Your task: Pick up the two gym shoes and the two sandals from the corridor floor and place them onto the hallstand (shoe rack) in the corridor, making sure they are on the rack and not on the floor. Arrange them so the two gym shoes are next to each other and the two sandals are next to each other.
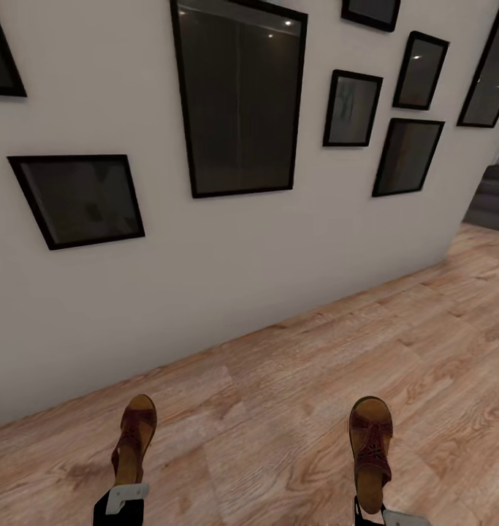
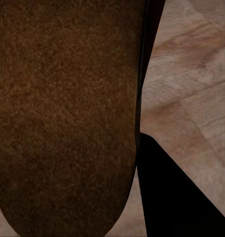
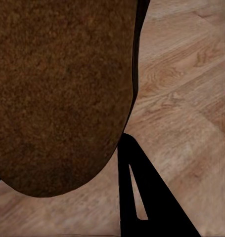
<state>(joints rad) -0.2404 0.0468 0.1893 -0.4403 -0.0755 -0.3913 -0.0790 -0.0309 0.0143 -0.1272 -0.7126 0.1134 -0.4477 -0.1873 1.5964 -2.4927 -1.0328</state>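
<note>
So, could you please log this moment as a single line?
left pincer: holding sandal | right pincer: holding second sandal | facing framed wall | rack unseen

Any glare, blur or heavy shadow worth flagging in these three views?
Head view: small ceiling-light glints on the large dark frame, soft shadows on the floor. Left wrist view: sandal sole very close, grainy and soft. Right wrist view: sole likewise soft, a gripper finger solid black.
</note>
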